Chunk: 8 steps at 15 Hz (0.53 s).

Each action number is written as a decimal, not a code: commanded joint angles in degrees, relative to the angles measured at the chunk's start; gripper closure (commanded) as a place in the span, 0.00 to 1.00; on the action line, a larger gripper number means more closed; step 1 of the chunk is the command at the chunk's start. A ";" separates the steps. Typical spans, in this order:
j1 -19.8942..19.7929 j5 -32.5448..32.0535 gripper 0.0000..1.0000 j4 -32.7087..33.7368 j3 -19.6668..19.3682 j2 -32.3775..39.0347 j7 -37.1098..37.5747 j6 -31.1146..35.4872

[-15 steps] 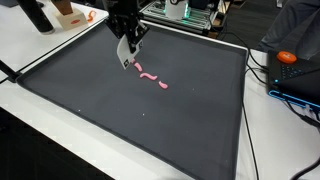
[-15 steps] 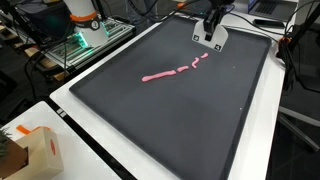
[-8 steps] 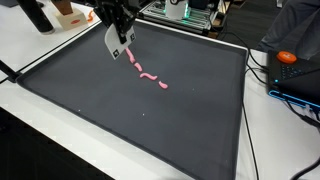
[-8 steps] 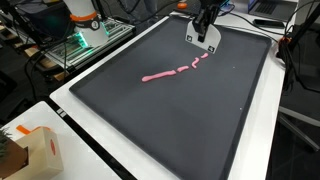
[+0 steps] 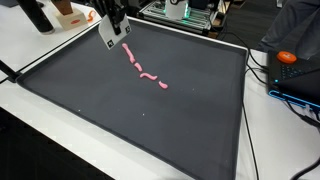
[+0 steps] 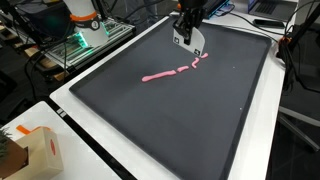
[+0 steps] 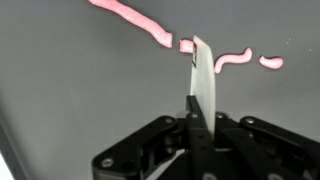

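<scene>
My gripper (image 5: 112, 24) is shut on a flat white scraper-like blade (image 5: 108, 33), which hangs below it above the far edge of a dark mat (image 5: 150, 110). In the wrist view the blade (image 7: 205, 75) sticks out from between the closed fingers (image 7: 196, 118). A line of pink pieces (image 5: 146, 72) lies on the mat, running from near the blade toward the mat's middle. It also shows in an exterior view (image 6: 175, 70) and in the wrist view (image 7: 135, 18). The blade is lifted off the mat, just beyond the pink line's far end.
A cardboard box (image 6: 35, 150) sits on the white table near a mat corner. Orange and black equipment (image 5: 60, 12) stands behind the mat. A laptop (image 5: 300, 75) with an orange object (image 5: 287, 57) and cables lies beside the mat.
My gripper has moved with the white blade from over the pink line's far end toward the mat's far edge, and has lifted a little. The pink pieces have not moved.
</scene>
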 commanded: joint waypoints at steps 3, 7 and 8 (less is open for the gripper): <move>-1.64 3.26 0.99 -7.74 -1.24 -4.90 -3.46 3.19; -2.43 4.01 0.99 -10.56 -2.10 -6.54 -4.75 3.93; -2.60 4.16 0.99 -11.24 -2.34 -6.98 -5.11 4.21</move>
